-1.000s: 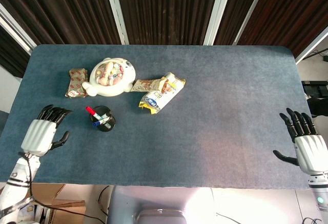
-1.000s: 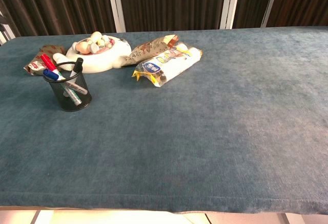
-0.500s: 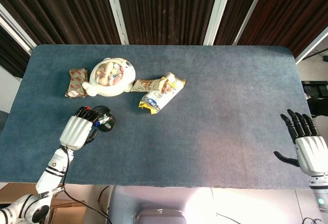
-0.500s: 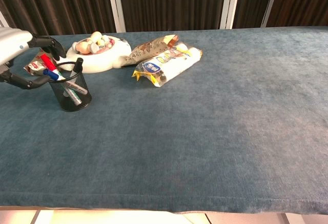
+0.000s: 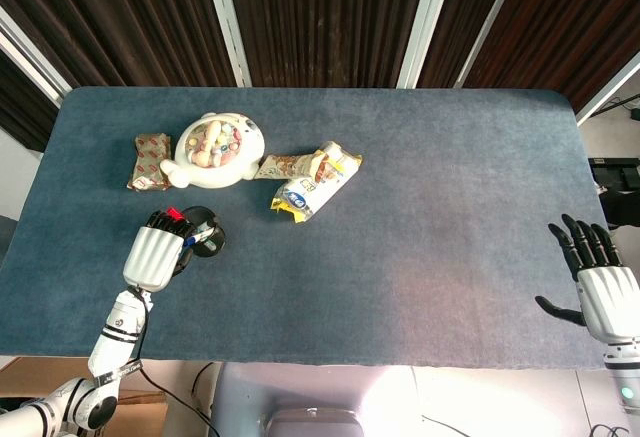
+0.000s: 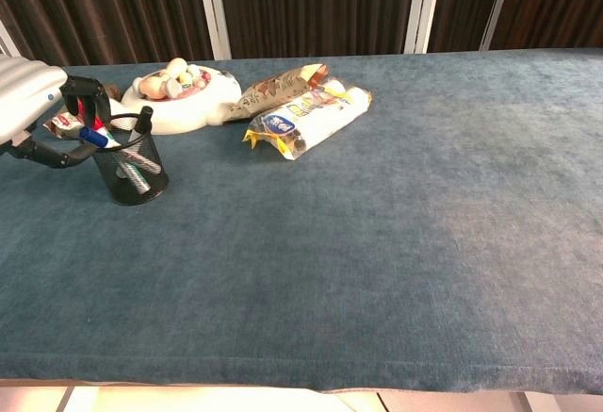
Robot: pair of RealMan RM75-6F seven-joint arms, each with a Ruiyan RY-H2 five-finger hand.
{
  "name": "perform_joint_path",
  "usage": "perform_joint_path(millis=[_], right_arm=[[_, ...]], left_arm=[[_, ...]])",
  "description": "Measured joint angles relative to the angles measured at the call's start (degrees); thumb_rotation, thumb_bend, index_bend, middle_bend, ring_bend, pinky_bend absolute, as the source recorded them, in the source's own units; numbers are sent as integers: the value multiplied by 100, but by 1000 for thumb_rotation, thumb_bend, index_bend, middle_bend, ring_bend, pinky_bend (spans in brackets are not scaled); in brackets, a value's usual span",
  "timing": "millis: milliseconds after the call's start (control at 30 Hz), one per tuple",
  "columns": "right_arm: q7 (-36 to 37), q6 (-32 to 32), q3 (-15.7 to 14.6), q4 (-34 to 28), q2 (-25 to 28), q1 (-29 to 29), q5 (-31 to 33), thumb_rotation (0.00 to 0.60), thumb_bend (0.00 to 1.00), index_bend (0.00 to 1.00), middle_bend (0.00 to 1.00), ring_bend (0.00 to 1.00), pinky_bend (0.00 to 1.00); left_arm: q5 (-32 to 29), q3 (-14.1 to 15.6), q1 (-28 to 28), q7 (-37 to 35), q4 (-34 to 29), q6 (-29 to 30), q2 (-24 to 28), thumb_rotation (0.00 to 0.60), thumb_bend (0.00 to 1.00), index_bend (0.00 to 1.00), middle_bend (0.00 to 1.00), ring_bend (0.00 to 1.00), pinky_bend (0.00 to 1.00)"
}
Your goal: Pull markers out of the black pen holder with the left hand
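1. Black pen holder (image 6: 135, 169): mesh cup, upright on the blue table (image 5: 420, 207), toward its left side.
2. Markers: red-capped marker (image 6: 91, 116), blue-capped marker (image 6: 92, 137) and black-capped marker (image 6: 142, 119) stand in the holder.
3. Left hand (image 5: 155, 249): a second ago well left of the holder, now over its rim, fingers (image 6: 79, 94) curling round the red cap; firm grip cannot be confirmed. Extraction appears imminent.
4. Right hand (image 5: 598, 282): far right of the holder, fingers spread, holding nothing.
5. White animal-shaped dish (image 5: 212, 147) and snack packets (image 5: 315, 182): behind the holder.
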Motion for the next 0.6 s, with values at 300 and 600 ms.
perform_joint_path(millis=[300, 600], right_arm=[[19, -31, -7, 3, -2, 4, 15, 600, 92, 0, 18, 0, 0], [48, -54, -20, 8, 0, 3, 22, 600, 92, 0, 14, 0, 0]], left_arm=[[-50, 4, -45, -144, 152, 32, -72, 600, 336, 503, 538, 443, 313], [-85, 44, -95, -256, 224, -40, -85, 600, 443, 566, 583, 469, 313]])
